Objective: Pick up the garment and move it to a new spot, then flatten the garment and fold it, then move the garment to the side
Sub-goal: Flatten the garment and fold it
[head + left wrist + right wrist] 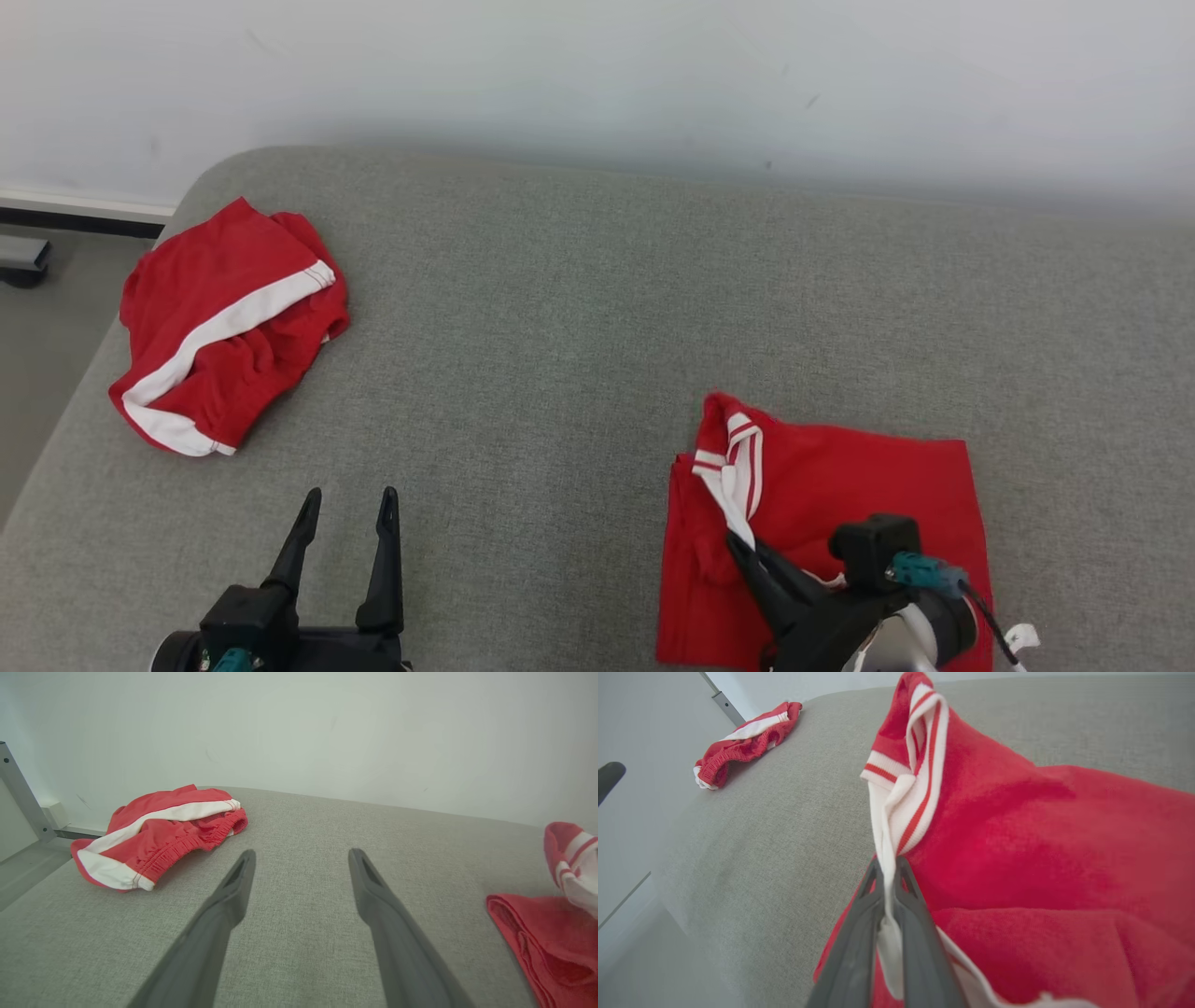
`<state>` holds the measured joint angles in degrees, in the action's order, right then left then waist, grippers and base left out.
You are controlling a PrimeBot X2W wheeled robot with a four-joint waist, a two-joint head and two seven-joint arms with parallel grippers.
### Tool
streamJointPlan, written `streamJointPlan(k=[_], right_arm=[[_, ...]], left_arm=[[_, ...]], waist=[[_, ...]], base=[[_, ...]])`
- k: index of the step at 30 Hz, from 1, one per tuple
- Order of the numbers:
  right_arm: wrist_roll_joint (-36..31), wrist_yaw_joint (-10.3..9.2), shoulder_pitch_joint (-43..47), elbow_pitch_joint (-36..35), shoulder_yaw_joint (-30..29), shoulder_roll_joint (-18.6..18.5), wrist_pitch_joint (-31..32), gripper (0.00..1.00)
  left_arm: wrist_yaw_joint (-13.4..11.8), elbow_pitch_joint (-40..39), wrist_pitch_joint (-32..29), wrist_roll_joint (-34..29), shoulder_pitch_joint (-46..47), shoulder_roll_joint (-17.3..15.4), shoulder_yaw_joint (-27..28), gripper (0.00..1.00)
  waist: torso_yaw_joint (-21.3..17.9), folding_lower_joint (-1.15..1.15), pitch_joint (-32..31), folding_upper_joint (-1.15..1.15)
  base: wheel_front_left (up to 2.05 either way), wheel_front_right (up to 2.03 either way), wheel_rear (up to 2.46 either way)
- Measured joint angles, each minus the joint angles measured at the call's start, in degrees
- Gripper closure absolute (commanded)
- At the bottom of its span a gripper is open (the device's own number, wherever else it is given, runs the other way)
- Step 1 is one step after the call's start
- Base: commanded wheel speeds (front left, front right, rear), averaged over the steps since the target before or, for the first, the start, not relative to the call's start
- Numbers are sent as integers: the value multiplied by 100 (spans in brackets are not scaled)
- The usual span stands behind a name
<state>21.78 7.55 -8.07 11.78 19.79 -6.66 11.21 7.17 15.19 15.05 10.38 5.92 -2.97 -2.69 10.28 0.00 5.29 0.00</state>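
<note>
Jaws: right gripper [738,546] was pinched tight on the white striped trim [920,765] of the red garment [840,485]; left gripper [347,504] stood spread wide and empty.
Garment: lay partly folded on the grey cushion [560,327], near its front right edge.
Elsewhere: red shorts [224,327] sat crumpled at far left.
Progress: folding appeared under way; final tidy fold and move aside remained.
</note>
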Motion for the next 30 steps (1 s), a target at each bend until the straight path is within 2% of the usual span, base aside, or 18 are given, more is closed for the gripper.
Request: streamJointPlan(k=[6,7,8,13,20,30], right_arm=[[-1,0,-123,482,174,196,-357,100],[-3,0,-163,550,186,207,-409,60],[-9,0,-191,601,211,215,-465,0],[-36,0,-377,575,223,225,-859,0],[-47,0,-536,-105,-238,-32,-1335,0],[-227,0,-135,-775,-1410,-360,-1564,0]], left_arm=[[23,38,0,20,42,1,-4,0],[23,42,0,20,47,2,-9,0],[23,45,0,21,52,2,-11,0],[23,60,0,20,50,2,11,0],[24,78,0,20,-31,4,55,0],[25,-1,0,-26,-241,3,180,0]], waist=[[41,0,66,0],[33,0,65,0],[26,0,64,0],[-49,0,45,0],[-219,0,-67,0],[-480,0,-285,0]], base=[[0,0,0],[0,0,0],[0,0,0],[0,0,0],[0,0,0],[0,0,0]])
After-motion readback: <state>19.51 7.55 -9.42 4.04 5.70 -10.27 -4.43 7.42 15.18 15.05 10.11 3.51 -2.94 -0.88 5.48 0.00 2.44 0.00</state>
